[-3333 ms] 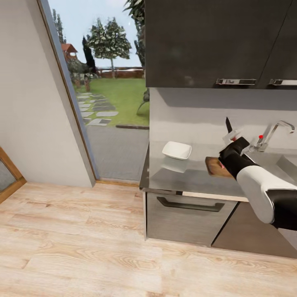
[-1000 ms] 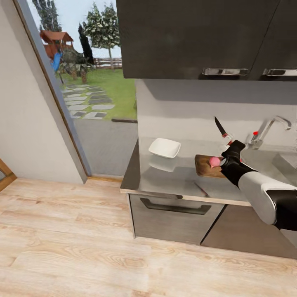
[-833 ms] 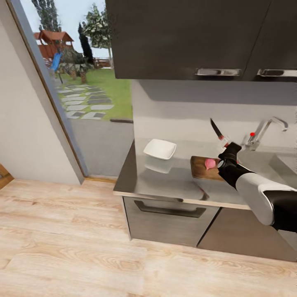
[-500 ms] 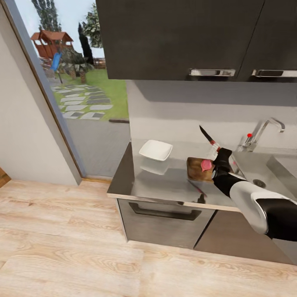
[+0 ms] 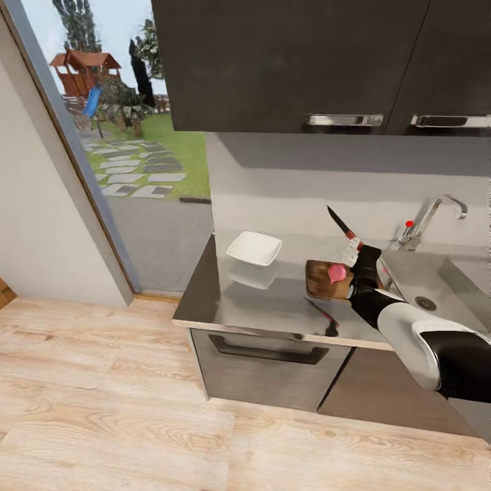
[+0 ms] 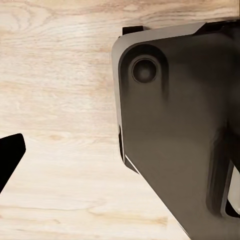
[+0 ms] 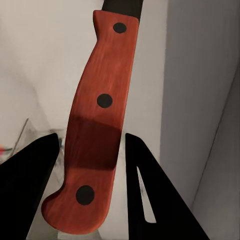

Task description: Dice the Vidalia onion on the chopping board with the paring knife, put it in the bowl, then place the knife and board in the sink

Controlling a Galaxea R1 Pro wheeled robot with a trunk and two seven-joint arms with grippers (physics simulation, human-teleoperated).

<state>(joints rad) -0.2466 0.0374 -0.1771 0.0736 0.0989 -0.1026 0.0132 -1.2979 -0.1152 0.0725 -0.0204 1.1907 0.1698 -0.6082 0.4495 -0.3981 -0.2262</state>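
The pinkish Vidalia onion sits whole on the brown chopping board, which lies on the grey countertop. My right gripper hovers just above and right of the onion, shut on the paring knife, whose dark blade points up and leans left. Up close, the red handle sits clamped between the black fingers of that gripper. The white bowl stands left of the board. The sink lies to the right, under the tap. One dark fingertip of my left gripper hangs over the floor.
Dark upper cabinets hang above the counter. A glass door opens onto a garden at the left. A drawer with a dark handle sits below the counter's front edge. Wood floor spreads before the counter, and my own dark base stands on it.
The head view has shifted and come closer to the counter. My right gripper has lowered toward the board with the knife, its blade leaning further left. The onion, once behind my arm, now shows.
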